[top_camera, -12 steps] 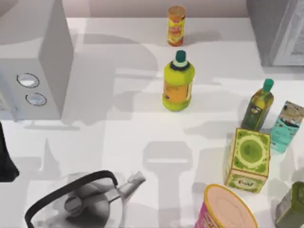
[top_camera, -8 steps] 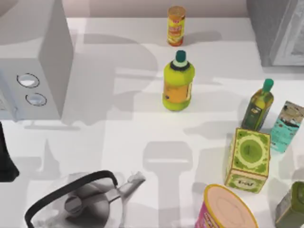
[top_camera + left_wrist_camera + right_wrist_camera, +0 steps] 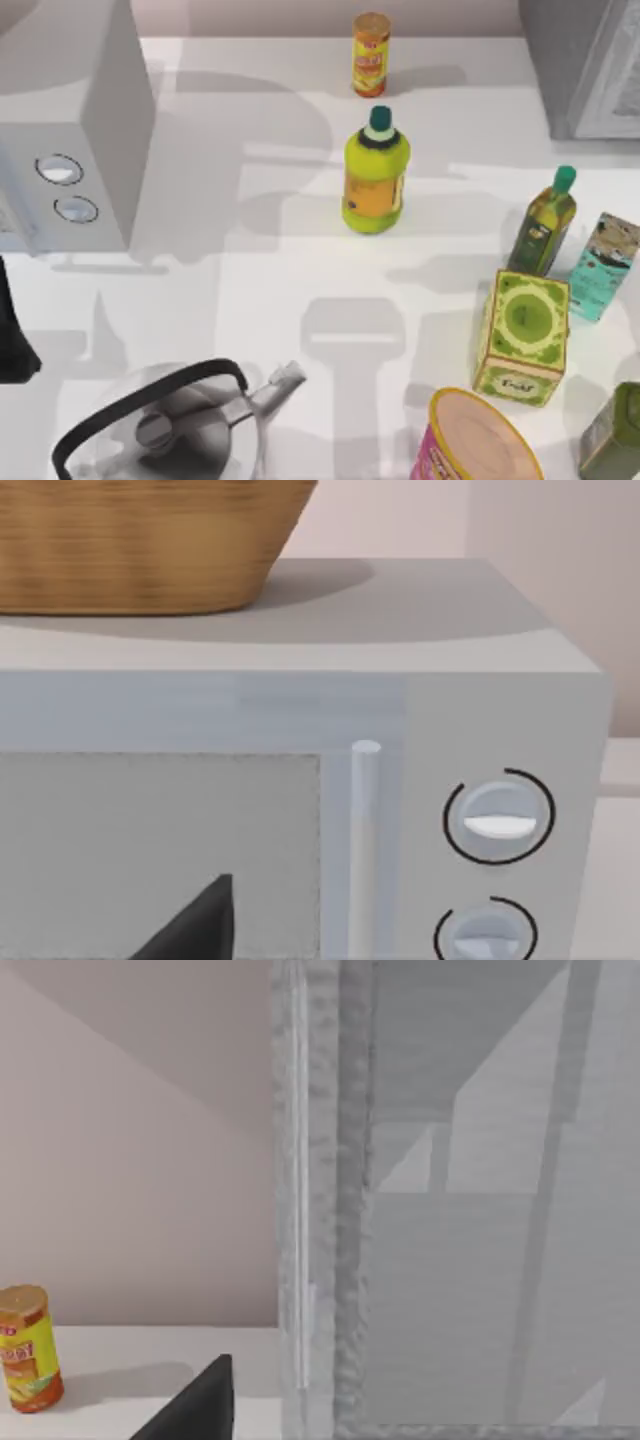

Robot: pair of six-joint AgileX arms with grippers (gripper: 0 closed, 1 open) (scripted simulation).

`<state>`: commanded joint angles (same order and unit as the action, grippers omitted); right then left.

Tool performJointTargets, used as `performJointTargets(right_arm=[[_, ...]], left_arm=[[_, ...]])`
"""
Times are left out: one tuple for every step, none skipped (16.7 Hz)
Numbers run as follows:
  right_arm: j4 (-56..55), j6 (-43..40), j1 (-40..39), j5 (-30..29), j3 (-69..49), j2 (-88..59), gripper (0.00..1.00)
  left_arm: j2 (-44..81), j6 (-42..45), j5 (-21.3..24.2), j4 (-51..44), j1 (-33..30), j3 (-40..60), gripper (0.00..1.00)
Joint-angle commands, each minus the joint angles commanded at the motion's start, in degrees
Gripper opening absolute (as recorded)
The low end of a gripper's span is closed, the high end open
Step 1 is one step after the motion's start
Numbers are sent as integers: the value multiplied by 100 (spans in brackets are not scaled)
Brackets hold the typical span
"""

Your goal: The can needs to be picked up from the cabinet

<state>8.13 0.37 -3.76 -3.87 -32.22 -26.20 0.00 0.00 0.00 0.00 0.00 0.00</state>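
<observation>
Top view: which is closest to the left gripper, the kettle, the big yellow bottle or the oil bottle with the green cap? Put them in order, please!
Starting from the left gripper, at the top view's left edge:
1. Kettle: nearest, at the front left.
2. Yellow bottle: next, around the middle.
3. Oil bottle: farthest, over on the right side.

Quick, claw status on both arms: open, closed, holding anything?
Left claw: cannot be told; it sits facing the microwave.
Right claw: cannot be told; it faces the cabinet, with the can off to the side.
</observation>
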Motion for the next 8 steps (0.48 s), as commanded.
performJointTargets(right_arm=[[133,5,-57,-62,-563,-417,100],[270,9,-114,-126,-1140,-844,100],[408,13,-172,-191,-1724,-1275,100],[547,17,-230,-255,-2306,-1705,100],[683,21,-287,-318,-2879,-2128,100],[814,24,-342,-378,-3435,-2539,100],[939,28,-394,-436,-3969,-2932,100],[1056,32,-444,-490,-4475,-3303,100]], left_arm=[[0,0,0,0,0,0,100],[0,0,0,0,0,0,100],[0,0,0,0,0,0,100],[0,0,0,0,0,0,100],[0,0,0,0,0,0,100],[0,0,0,0,0,0,100],[0,0,0,0,0,0,100],[0,0,0,0,0,0,100]])
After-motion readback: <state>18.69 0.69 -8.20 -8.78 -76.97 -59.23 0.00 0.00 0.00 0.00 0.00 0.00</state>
